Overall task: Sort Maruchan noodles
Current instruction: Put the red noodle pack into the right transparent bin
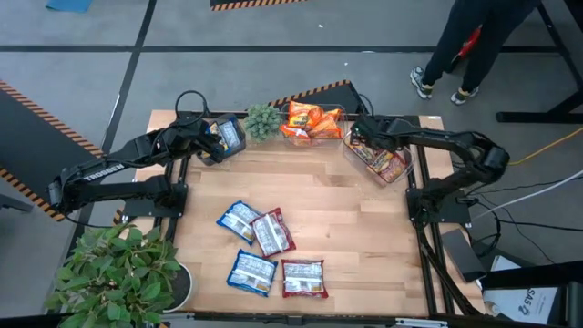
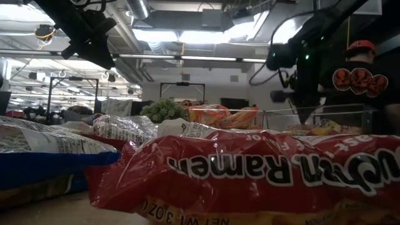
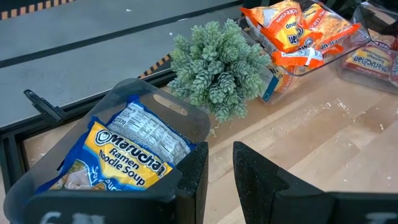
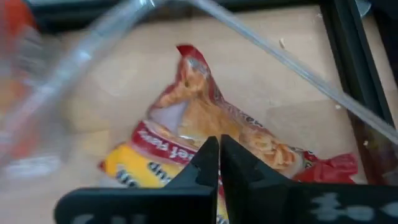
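Maruchan noodles: four packets loose on the table's near half. Two blue-and-white ones (image 1: 238,220) (image 1: 251,271), two red ones (image 1: 272,232) (image 1: 303,278); the upper blue and upper red overlap, lower pair sit side by side.

Rest already binned along the far edge:
- blue packet (image 3: 121,155) in the left clear bin (image 3: 158,102), label reads "Maruchan Ramen Noodle Soup"
- orange packets (image 1: 310,120) in the middle bin (image 1: 314,137)
- red packets (image 4: 205,134) in the right bin (image 1: 401,169)

Small green plant (image 1: 262,120) stands between left and middle bins, just beside both.

Left gripper (image 3: 217,165): hovering at the left bin's rim, fingers a narrow gap apart, nothing between them. Not touching the packet as far as the wrist view shows.

Right gripper (image 4: 219,152): over the right bin, above the red packets. Fingers pressed nearly together, only a thin slit showing; nothing pinched. Can't tell if the tips touch the packet below.

Low view: red packet (image 2: 262,172) fills the foreground. Person (image 1: 474,36) stands beyond the table's far right corner.
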Controlling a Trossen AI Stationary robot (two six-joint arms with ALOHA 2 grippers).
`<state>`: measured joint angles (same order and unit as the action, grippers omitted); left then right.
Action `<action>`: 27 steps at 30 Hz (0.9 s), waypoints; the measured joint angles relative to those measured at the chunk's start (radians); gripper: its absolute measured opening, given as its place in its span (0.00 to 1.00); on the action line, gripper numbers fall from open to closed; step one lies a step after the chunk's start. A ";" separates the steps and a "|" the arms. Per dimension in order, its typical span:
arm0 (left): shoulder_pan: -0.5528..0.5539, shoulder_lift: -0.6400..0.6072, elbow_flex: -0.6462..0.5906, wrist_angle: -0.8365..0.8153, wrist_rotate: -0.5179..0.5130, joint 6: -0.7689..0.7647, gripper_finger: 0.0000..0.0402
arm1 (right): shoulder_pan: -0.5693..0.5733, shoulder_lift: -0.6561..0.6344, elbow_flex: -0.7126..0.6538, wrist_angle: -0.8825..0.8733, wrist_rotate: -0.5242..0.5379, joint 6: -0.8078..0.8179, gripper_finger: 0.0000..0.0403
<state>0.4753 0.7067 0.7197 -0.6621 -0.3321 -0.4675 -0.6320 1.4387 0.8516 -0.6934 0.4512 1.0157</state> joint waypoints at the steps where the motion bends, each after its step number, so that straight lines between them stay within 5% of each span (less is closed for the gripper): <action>1: 0.000 0.000 0.000 0.000 0.000 -0.002 0.17 | -0.004 0.020 0.000 -0.003 -0.007 0.000 0.01; 11: 0.000 0.000 0.000 -0.003 0.003 -0.020 0.17 | -0.013 0.101 0.000 0.024 -0.135 -0.098 0.01; 22: 0.000 0.000 0.000 -0.003 0.011 -0.020 0.17 | -0.067 -0.069 0.000 0.076 -0.304 -0.215 0.01; 24: 0.000 0.000 0.000 -0.003 0.012 -0.020 0.17 | -0.068 -0.138 0.000 0.129 -0.375 -0.247 0.01; 27: 0.000 0.000 0.000 -0.003 0.012 -0.020 0.17 | -0.038 -0.228 0.001 0.253 -0.623 -0.303 0.01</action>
<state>0.4755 0.7067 0.7197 -0.6651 -0.3199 -0.4872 -0.6703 1.2103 0.8526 -0.4409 -0.1714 0.7126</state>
